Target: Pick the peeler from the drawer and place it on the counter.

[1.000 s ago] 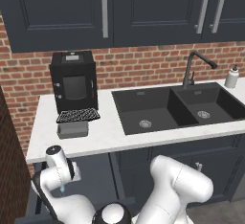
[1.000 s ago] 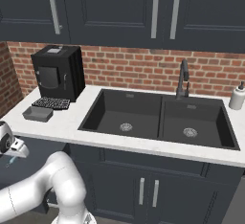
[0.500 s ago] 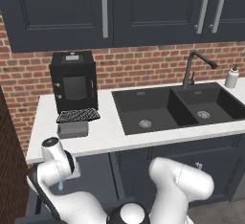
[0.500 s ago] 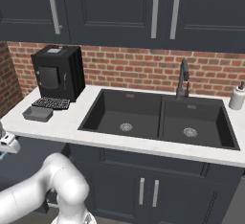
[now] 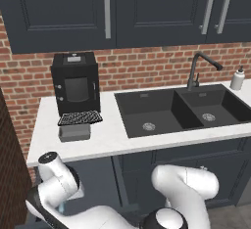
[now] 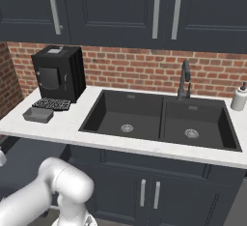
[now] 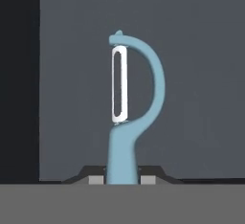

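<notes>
Left base view: my arm is folded low at the left end of the cabinets, under the lip of the counter (image 5: 112,137). Up top there's a coffee machine (image 5: 75,82) with a small grey tray (image 5: 74,132) in front of it, sink (image 5: 171,110) further right. Bare white stone sits between tray and sink. Risk: coming up from below, my elbow or wrist clips the thick counter edge, since I'm tucked right under it.

Right base view: same layout from the other side; the counter's near edge runs just above my arm at the lower left. The drawer isn't clear from here, can't tell how far out it stands. If it's still out, a straight lift could snag on its front.

Hand view: my claw (image 7: 122,180) is pinched on the handle of the peeler (image 7: 125,122); its looped head and white blade stick straight out ahead of my fingertips (image 7: 97,180), against a flat dark grey surface, likely the drawer. Grip is right at the handle's very end, so most of the tool overhangs. Risks: it pivots or slips out on a fast swing; the long head taps the counter edge first and gets levered loose; setting down tip-first could skid it toward the sink.
</notes>
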You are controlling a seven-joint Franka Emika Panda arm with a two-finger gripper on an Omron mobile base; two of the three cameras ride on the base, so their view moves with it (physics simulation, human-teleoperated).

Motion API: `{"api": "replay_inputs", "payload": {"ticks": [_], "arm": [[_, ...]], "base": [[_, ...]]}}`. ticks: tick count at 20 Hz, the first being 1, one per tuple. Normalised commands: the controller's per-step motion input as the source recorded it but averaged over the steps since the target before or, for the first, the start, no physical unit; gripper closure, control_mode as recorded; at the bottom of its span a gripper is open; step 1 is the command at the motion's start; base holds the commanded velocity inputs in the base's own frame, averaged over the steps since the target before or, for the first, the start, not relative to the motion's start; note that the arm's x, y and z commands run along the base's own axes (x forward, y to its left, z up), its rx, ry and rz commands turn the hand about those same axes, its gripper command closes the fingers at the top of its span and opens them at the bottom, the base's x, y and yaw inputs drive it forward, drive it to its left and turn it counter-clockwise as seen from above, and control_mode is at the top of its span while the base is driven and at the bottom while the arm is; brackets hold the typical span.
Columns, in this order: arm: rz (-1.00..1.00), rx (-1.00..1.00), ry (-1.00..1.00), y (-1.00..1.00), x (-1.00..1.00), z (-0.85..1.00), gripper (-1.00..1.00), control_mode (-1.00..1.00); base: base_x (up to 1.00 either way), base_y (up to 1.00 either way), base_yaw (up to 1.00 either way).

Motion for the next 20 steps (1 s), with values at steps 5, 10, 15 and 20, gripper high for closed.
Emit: {"api": "replay_inputs", "payload": {"ticks": [5, 10, 15, 20], "arm": [[0.00, 0.00, -0.01, -0.07, -0.45, 0.92, 1.00, -1.00], [0.00, 0.07, 0.00, -0.32, 0.00, 1.00, 1.00, -1.00], [0.00, 0.03, 0.00, -0.33, 0.00, 1.00, 1.00, -1.00], [0.00, 0.00, 0.00, -0.33, 0.00, 1.00, 1.00, -1.00]], "base": [[0.00, 0.00, 0.00], [0.00, 0.00, 0.00], [0.00, 0.00, 0.00], [0.00, 0.00, 0.00]]}}
